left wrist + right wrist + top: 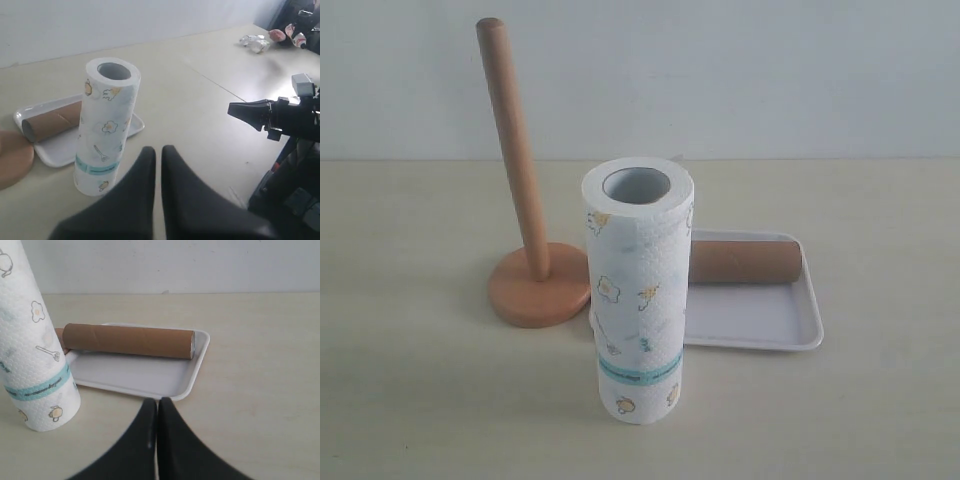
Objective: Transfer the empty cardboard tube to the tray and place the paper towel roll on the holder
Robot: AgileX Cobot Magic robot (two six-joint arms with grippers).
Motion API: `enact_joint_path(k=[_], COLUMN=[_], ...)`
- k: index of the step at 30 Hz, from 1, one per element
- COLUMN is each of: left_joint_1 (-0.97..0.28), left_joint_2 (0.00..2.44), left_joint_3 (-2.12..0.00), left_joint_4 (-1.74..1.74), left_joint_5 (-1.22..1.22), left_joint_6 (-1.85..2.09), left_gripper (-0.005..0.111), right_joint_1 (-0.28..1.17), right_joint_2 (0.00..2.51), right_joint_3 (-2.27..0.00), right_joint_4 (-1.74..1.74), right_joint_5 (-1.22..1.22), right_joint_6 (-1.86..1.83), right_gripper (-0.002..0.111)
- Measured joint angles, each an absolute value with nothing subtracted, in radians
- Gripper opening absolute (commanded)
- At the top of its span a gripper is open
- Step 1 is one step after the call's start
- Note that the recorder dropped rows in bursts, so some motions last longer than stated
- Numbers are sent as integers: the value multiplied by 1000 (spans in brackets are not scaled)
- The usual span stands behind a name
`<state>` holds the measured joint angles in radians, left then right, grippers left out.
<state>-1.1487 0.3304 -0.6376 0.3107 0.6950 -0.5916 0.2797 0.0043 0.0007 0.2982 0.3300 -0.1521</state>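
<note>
The paper towel roll (637, 290) stands upright on the table near the front, white with yellow figures and a teal band; it also shows as the roll (102, 125) and the roll (30, 345). Behind it the brown cardboard tube (745, 261) lies in the white tray (760, 325), seen again as tube (130, 340) in tray (135, 377). The wooden holder (525, 240) stands bare at the left. My left gripper (158, 150) is shut and empty, away from the roll. My right gripper (157, 402) is shut and empty, in the air well short of the tray. Neither gripper appears in the exterior view.
A pale wall runs behind the table. In the left wrist view the other arm's black hardware (280, 117) sits off to one side, and a few small objects (270, 39) lie at the table's far corner.
</note>
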Motion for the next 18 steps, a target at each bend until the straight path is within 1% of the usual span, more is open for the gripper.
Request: enact_joint_path(k=[2,3,8,10,13,18], left_joint_1=[-1149,-1143,-1068,-1012,-905,-724], left_joint_2=[330,329,300,287,263,207], left_joint_3=[-634,-626,-560,-527,-479,-408], left_joint_4=[311,316,372,393,380,235], left_joint_5=[653,594,218,65,-88,-170], left_joint_6=[-677,-747,-959,-981,-993,-1032], left_gripper=[4,4,4,4,4,4], right_joint_1=[280,280,280,280,280,280], right_joint_2=[4,4,4,4,4,4], right_joint_3=[1,1,1,1,1,1], right_joint_4=[298,298,298,298,298,298], right_joint_5=[330,330,330,330,330,330], right_joint_6=[-152,-152,-152,-152,-152,-152], right_gripper=[0,0,0,0,0,0])
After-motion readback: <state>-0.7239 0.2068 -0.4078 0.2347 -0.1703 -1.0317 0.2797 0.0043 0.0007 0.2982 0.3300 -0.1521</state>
